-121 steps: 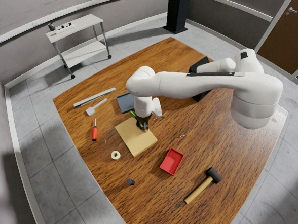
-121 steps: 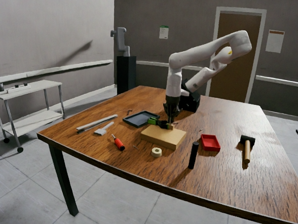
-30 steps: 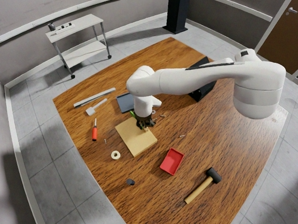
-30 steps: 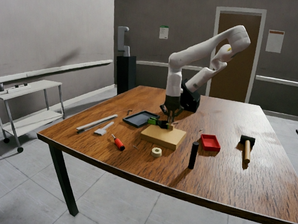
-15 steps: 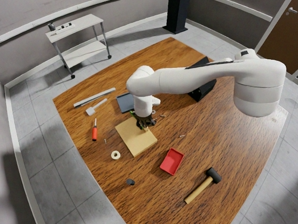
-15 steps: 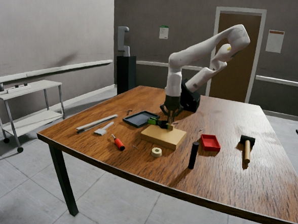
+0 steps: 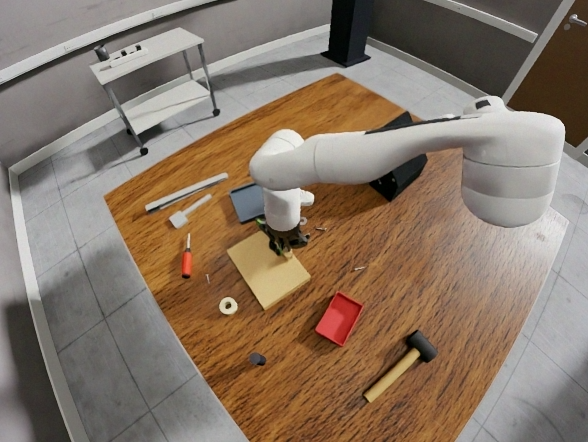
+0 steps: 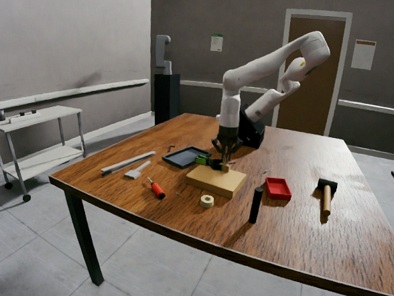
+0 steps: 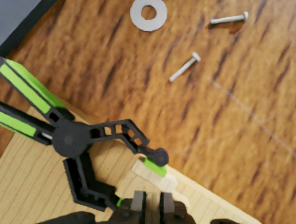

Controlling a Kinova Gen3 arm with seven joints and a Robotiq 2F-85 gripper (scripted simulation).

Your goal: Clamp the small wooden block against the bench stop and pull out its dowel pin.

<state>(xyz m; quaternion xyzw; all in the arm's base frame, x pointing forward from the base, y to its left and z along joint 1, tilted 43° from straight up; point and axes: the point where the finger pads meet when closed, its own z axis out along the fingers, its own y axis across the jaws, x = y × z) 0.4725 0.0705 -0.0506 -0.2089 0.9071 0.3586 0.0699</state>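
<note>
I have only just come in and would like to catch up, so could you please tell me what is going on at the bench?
The robot arm has its hand down over the small wooden block on the bench board. The fingers stand close together; whether the dowel pin is between them cannot be made out. The green-and-black spring clamp is at the block, its jaws partly hidden by the hand.

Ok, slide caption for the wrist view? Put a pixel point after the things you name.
Gripper (image 7: 286, 254) (image 8: 226, 163) (image 9: 152, 207) over the board (image 7: 270, 272) (image 8: 216, 179) (image 9: 30, 175), beside a green-and-black clamp (image 8: 209, 162) (image 9: 71, 139); two screws (image 9: 230, 19) (image 9: 184, 67) and a washer (image 9: 137, 18) lie beyond.
</note>
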